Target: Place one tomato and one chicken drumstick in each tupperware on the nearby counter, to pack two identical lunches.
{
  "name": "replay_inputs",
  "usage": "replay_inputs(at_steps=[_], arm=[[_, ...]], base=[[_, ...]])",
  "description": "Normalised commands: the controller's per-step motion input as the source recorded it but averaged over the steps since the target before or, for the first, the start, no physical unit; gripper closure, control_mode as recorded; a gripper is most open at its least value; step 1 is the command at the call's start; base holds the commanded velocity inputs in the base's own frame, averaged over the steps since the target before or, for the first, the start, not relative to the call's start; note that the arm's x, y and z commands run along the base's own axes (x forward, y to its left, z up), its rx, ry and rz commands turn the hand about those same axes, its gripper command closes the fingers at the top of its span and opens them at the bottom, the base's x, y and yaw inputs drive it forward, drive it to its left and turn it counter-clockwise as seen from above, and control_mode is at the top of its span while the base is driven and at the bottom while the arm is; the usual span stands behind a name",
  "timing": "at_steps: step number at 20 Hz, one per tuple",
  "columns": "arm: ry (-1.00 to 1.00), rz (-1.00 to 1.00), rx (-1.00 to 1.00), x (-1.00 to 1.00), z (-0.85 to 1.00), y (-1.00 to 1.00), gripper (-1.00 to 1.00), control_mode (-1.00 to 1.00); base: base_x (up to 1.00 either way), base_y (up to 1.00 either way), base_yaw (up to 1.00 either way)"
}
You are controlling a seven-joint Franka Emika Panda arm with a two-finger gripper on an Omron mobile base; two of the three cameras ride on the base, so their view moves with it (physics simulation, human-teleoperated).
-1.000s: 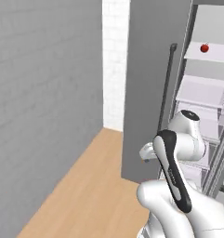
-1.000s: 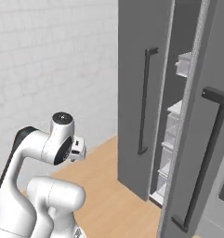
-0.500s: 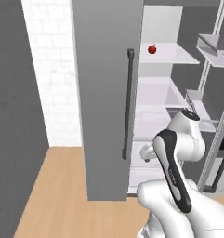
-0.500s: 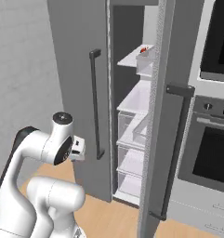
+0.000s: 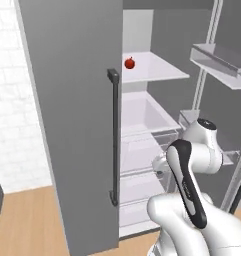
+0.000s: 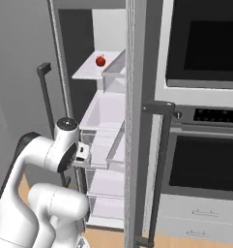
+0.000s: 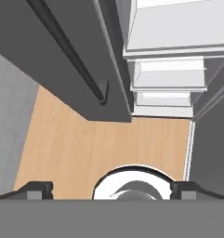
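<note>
While the arm stands folded low in front of the open fridge, its gripper (image 7: 111, 190) points down at the wooden floor (image 7: 85, 144), the two dark fingertips (image 7: 36, 189) set wide apart with nothing between them; beyond the arm, the grey fridge door (image 5: 67, 125) stands open on the left, its long dark handle (image 5: 113, 137) running upright near the door's edge; in the hand view the same door and handle cross the upper left, above the floor; past the door, the white drawers (image 5: 142, 150) are stacked in the lower part of the fridge; above them, a red tomato (image 5: 129, 63) sits alone on the white shelf (image 5: 157, 67), about midway between its front and back; in the right base view the tomato (image 6: 100, 60) lies near the middle of that shelf; to the right of the fridge, a black wall oven (image 6: 205, 97) is built into the cabinets.
</note>
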Motion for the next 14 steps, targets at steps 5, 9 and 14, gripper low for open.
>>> replay_inputs(at_steps=[5,9,14], arm=[[0.0,0.0,0.0,0.0,0.0,0.0,-1.0,1.0],[0.0,0.0,0.0,0.0,0.0,0.0,-1.0,1.0],[-0.01,0.01,0.01,0.09,0.08,0.01,-1.0,-1.0]], base=[[0.64,0.2,-0.34],[0.62,0.3,-0.02],[0.55,0.13,0.05]])
